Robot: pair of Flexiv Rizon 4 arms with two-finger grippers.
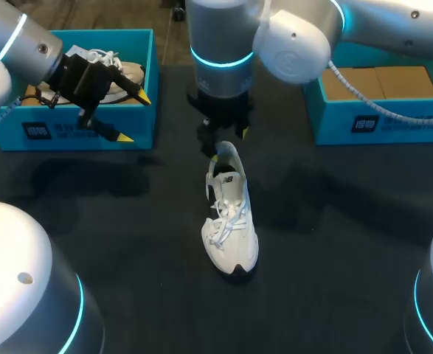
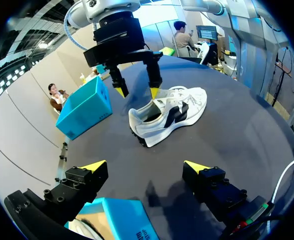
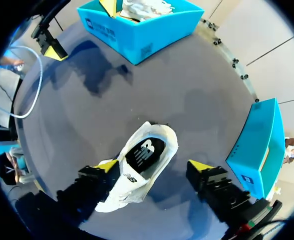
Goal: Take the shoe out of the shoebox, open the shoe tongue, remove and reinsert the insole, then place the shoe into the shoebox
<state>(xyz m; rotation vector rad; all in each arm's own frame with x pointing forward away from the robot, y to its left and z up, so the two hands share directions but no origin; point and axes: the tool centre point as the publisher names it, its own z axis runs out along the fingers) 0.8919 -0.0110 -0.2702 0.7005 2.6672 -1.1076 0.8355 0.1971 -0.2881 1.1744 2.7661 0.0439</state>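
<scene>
A white shoe (image 1: 231, 221) stands upright on the dark table, toe toward me and heel away. Its heel opening shows a black insole (image 3: 144, 152). My right gripper (image 1: 223, 146) hangs just over the heel. It is open: one fingertip (image 3: 106, 165) is at the shoe's side and the other (image 3: 199, 166) stands clear of it. The left wrist view shows the shoe (image 2: 172, 112) with my right gripper (image 2: 137, 92) above its heel. My left gripper (image 1: 133, 116) is open and holds nothing, at the near wall of the left shoebox (image 1: 91, 129).
A second white shoe (image 1: 124, 74) lies in the left blue shoebox. Another blue shoebox (image 1: 382, 122) with a cardboard floor stands at the back right. Bare dark table surrounds the shoe.
</scene>
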